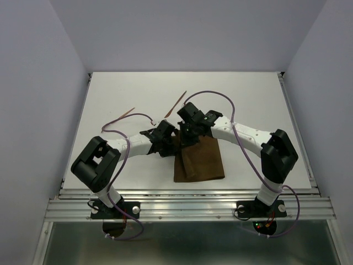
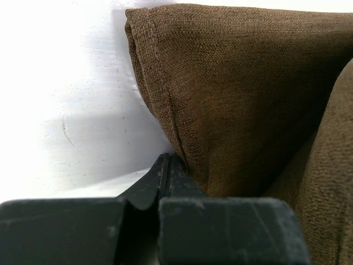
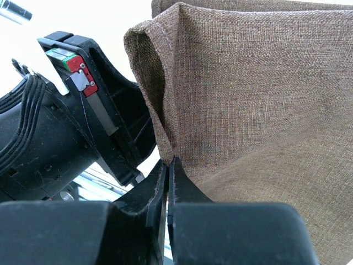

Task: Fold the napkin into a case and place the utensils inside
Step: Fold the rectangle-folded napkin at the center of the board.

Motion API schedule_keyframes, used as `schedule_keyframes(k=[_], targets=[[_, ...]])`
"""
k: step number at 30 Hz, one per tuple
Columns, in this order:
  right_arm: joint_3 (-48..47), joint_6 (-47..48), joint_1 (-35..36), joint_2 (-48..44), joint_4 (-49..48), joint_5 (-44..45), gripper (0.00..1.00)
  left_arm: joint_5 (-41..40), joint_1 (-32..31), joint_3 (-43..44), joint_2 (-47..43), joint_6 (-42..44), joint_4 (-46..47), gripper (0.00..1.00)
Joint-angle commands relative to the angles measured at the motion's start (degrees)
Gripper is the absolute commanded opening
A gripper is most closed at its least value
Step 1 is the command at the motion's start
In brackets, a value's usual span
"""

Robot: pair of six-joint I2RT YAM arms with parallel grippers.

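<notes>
White table [image 1: 110,94], enclosed by pale walls, both arm bases at its near edge. Napkin [image 1: 201,163]: dark brown cloth, folded, lying centre-near on the table, its far left corner raised. Left gripper [image 1: 172,139]: jaws clenched on the napkin's hemmed edge, confirmed in the left wrist view [image 2: 165,164]. Right gripper [image 1: 187,134]: just beside the left one, jaws likewise pinched tight on the napkin's hem [image 3: 168,168]. Utensils: one stick [image 1: 175,104] on bare table beyond the grippers; the other [image 1: 122,115] further left, apart from the cloth.
</notes>
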State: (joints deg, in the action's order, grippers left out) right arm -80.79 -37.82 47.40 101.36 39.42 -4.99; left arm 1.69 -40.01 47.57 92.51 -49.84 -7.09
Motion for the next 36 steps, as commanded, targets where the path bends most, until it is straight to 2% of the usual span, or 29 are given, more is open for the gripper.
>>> schedule_keyframes(k=[1,24,36], targets=[[-1.74,-0.85,1.12,0.24,-1.89,-1.07,0.01,-0.46,0.19,-1.43,0.13,0.45,-0.73,0.0],[-0.68,-1.9,1.65,4.9,-9.8,-5.73,0.01,-1.95,0.28,-2.66,-1.54,0.27,-1.43,0.0],[0.46,-1.99,1.65,5.16,-10.94,-5.73,0.01,-6.27,4.06,-3.8,-8.22,3.17,-6.35,0.0]])
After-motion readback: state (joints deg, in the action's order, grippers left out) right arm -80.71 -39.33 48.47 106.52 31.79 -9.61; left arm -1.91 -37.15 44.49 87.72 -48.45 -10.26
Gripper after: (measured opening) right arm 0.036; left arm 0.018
